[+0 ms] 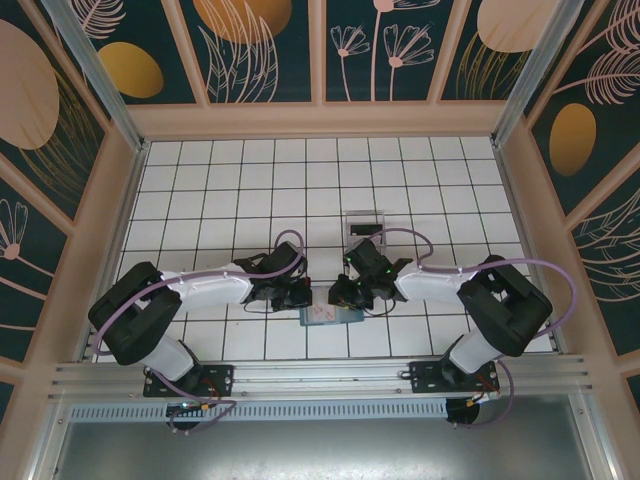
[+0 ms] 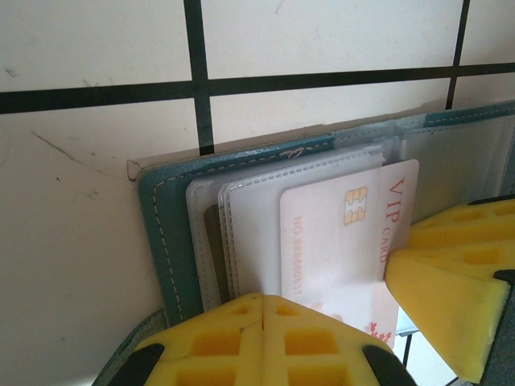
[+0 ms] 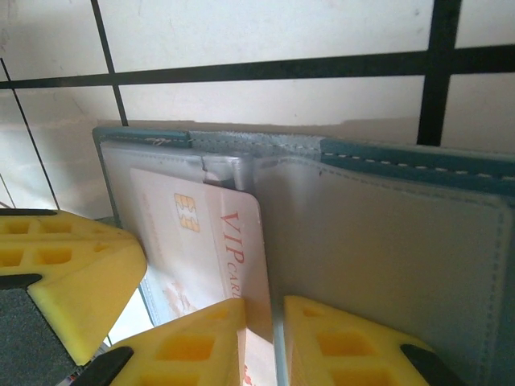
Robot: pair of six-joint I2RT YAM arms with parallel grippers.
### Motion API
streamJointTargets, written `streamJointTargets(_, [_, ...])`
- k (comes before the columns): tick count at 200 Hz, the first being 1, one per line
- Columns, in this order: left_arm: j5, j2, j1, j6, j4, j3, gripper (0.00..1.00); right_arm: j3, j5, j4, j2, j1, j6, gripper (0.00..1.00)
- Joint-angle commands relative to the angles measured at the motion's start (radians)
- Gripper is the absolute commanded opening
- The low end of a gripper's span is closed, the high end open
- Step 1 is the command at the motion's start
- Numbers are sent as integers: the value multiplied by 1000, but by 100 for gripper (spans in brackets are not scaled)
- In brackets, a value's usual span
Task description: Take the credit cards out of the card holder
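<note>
The teal card holder (image 1: 330,316) lies open on the tiles between both grippers. Its stitched edge (image 2: 165,241) frames clear sleeves, and its grey inner panel (image 3: 386,241) lies flat. A white VIP credit card (image 2: 338,233) sticks partly out of a sleeve. A darker card (image 2: 211,245) shows through the sleeves beside it. My right gripper (image 3: 264,310) is part open around the white card's (image 3: 217,241) long edge. Pressed against the sleeves at the holder's left half, my left gripper (image 2: 263,299) is shut, fingertips pinching them.
A clear plastic tray (image 1: 363,222) stands on the tiles just behind the right gripper (image 1: 342,296). The left gripper (image 1: 300,297) sits almost tip to tip with it. Wooden walls bound the white tiled floor on three sides.
</note>
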Motion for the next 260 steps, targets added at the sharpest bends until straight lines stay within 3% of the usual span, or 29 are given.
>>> streamJointTargets(1, [-17, -3, -6, 1, -38, -14, 2, -16, -20, 30, -14, -3, 5, 20])
streamJointTargets(54, [-16, 4, -5, -3, -37, -12, 2, -25, -66, 71, 46, -5, 0, 24])
streamJointTargets(89, [-16, 5, -6, -2, -38, -13, 2, -30, -64, 71, 43, -4, -3, 19])
streamJointTargets(157, [-16, 7, -5, -1, -40, -15, 2, -40, -21, 16, -33, -20, -6, 13])
streamJointTargets(260, [-13, 11, -5, 4, -45, -9, 2, -39, 9, -78, -147, -58, -29, 11])
